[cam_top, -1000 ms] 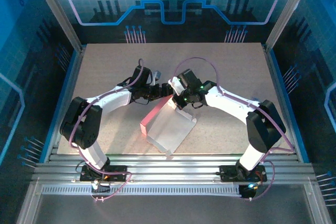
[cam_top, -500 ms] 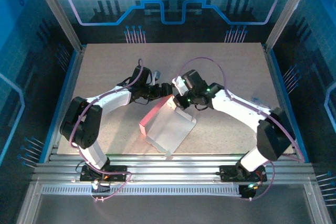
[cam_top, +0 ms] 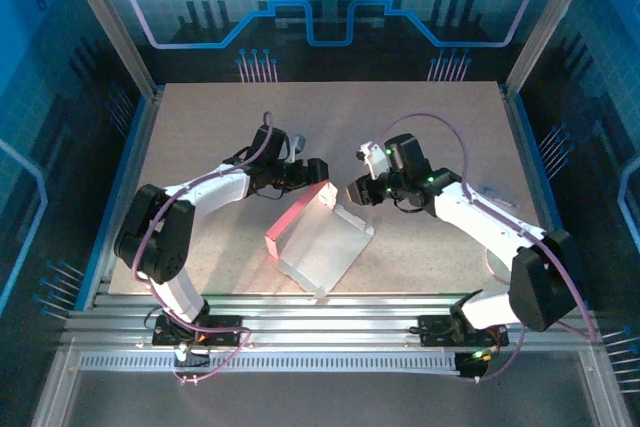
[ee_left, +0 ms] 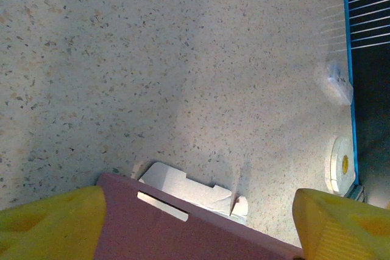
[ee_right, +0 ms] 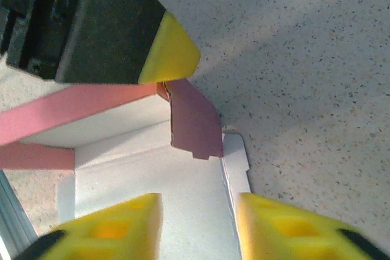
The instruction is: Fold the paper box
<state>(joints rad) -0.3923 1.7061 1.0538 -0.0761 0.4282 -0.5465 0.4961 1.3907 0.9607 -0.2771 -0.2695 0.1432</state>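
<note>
Two arms reach over the speckled table (cam_top: 200, 127), with one paper box (cam_top: 325, 242) between them, lying a little nearer the front rail than the middle. It rests white face up, with one long pink panel (ee_left: 201, 232) standing up along its left side.

The left gripper (cam_top: 308, 171) is at the far end of that panel. Its two yellow fingers (ee_left: 55, 223) are spread wide, and in the left wrist view the panel runs across the gap between them. I count one narrow slot (ee_left: 162, 206) in it. I cannot tell whether the fingers press on the card. From the right wrist, one yellow tip (ee_right: 170, 50) sits at the panel's top corner, and one small pink flap (ee_right: 194, 127) hangs just below it.

The right gripper (ee_right: 199, 228) hovers over the box's far right corner, its two fingers a short way apart with nothing pinched between them.

By the table's blue edge lie two small things, a whitish disc (ee_left: 342, 164) and a pale lump (ee_left: 333, 82).
</note>
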